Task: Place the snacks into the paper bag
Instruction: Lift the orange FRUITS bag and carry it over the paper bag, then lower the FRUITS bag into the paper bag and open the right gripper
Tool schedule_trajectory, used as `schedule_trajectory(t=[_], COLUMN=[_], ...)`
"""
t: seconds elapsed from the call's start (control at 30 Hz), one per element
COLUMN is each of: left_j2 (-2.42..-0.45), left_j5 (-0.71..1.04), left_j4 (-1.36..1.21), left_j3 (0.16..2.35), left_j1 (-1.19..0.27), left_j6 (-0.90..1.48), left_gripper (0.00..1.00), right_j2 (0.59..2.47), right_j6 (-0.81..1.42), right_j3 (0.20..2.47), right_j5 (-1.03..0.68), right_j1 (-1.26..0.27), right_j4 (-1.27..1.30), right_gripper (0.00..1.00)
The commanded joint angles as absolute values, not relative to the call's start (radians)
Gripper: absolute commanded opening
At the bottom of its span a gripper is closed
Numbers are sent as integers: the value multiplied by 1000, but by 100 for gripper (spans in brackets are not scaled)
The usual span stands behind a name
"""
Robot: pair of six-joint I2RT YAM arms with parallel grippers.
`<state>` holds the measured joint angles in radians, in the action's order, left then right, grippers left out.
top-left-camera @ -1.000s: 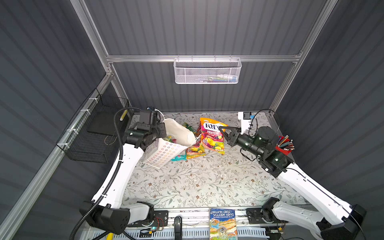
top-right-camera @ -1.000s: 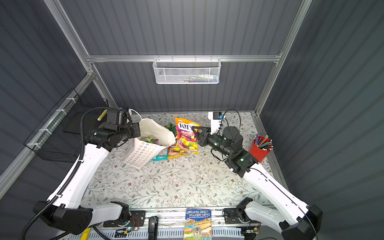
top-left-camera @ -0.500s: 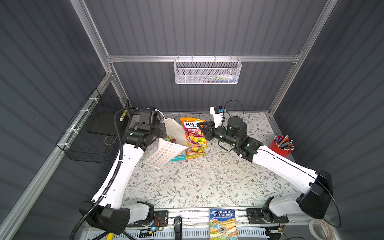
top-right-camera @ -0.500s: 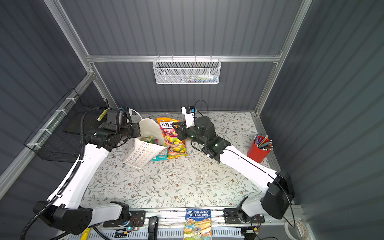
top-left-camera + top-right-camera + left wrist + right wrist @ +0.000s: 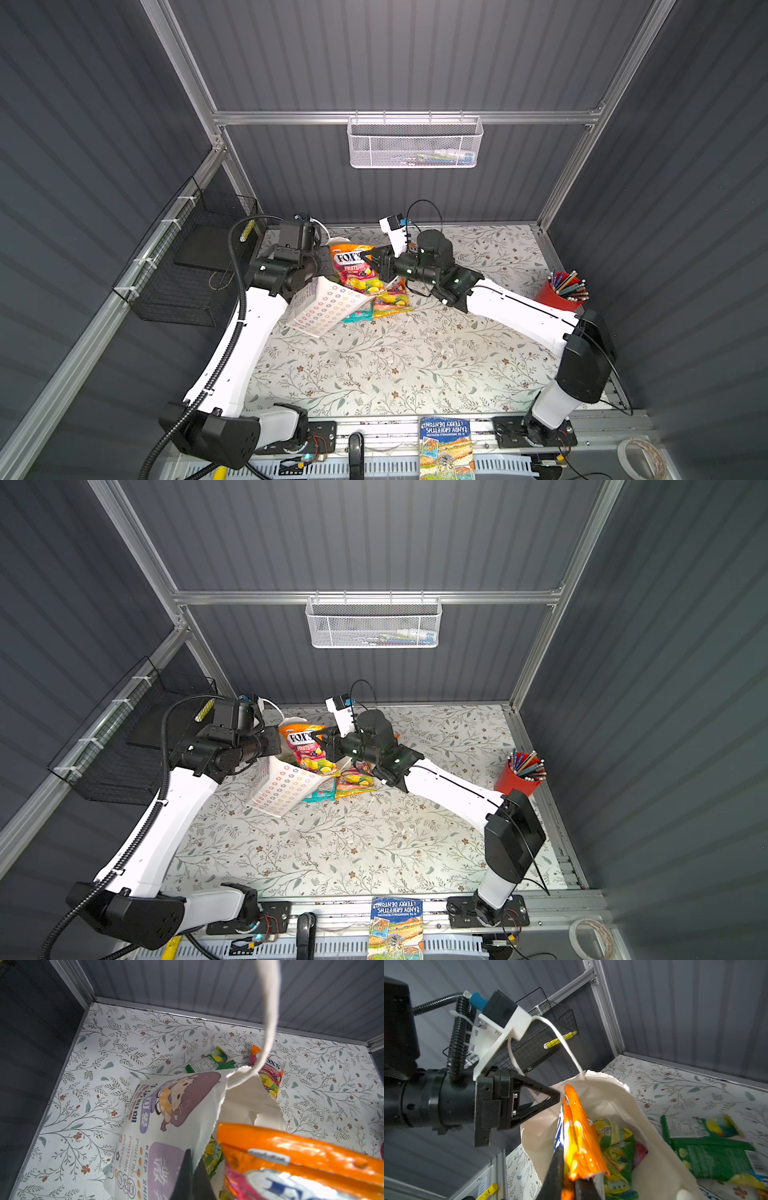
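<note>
Paper bag [image 5: 326,305] is leaning at the back-left of the floral bench [image 5: 395,374]. Its flower-ring side is facing up and its mouth is gaping toward the back wall.

Going left to right, a black wire rack [image 5: 187,266] is hanging on the left wall. Next, the left fingers [image 5: 554,1098] are pinching shut on the bag's ragged rim and propping the mouth open. One white cord handle [image 5: 562,1043] is looping up over that arm's camera bracket. Inside the bag, a green-yellow packet [image 5: 614,1140] is already lying at the bottom.

Right over the mouth, an orange FOX'S Fruits packet [image 5: 353,270] is hanging upright, and in both top views its lower end is still showing in front of the bag. The right fingers [image 5: 554,1172] are clamping tight on one edge of it, reaching in from the right.

Just beside the bag, an orange-pink packet [image 5: 390,301] and a teal packet [image 5: 357,315] are lying flat on the bench under the right arm. A green packet [image 5: 708,1151] is lying flat just past the bag too. An illustrated book [image 5: 444,446] is sitting at the front edge. Way over by the right wall, a red pencil cup [image 5: 555,297] is standing well apart from everything.
</note>
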<state>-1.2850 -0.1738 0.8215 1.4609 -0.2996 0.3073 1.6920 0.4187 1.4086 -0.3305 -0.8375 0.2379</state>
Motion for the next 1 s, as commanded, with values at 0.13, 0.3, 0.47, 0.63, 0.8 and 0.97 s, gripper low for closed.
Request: schedule_trajectory(t=[0.13,0.3,0.47,0.63,0.8,0.97], left_j2=[-1272,-1270,-1273,-1270,-1269,-1264], left_j5=[-155,-157,-154,-153,-148,-148], left_j4=[767,767,765,764,763,764], left_j3=[1462,1461,1460,1460,1460,1460], left_j1=[-304,-305,-304,-304,-305,-304], left_j6=[306,305,304,305,305,306], left_gripper=[0,0,0,0,0,0], right_j2=[1736,1786,1870,1964,2038,2114], right_j6=[420,404,388,372,345,323], right_j3=[1471,1516,1603,1700,1773,1835], right_j5=[-436,-447,-501,-572,-608,-627], right_j1=[-865,-893,-910,-913,-912,-910], right_j4=[228,160,117,98,67,22], right_gripper=[0,0,0,0,0,0])
